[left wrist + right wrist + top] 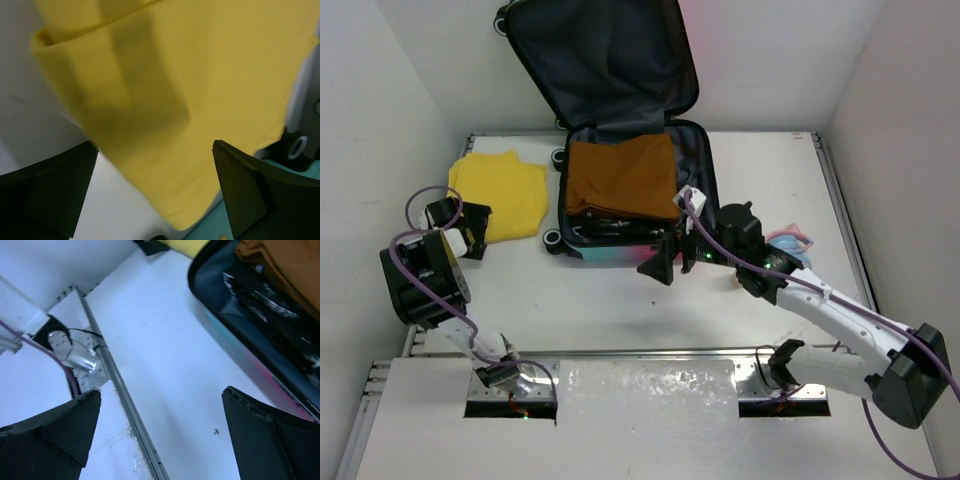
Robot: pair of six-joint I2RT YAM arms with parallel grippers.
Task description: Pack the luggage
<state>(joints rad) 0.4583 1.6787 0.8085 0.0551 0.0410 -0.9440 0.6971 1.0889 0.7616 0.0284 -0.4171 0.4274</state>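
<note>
The luggage [620, 235] lies open at the back centre, its dark-lined lid [605, 60] leaning on the wall. An orange-brown folded garment [622, 175] lies in its base. A folded yellow garment [505, 190] lies on the table left of it. My left gripper [478, 230] is open and empty at the yellow garment's near edge; in the left wrist view [155, 195] the yellow garment [170, 85] lies just ahead of the jaws. My right gripper [672, 258] is open and empty over the table by the luggage's near edge. The right wrist view [160, 435] shows the luggage [235, 325] ahead on the right.
A small pink and blue item [792, 243] lies on the table behind my right arm. A metal rail [115, 385] runs along the table's near edge. White walls close in the left, back and right. A luggage wheel [299, 146] shows right of the yellow garment.
</note>
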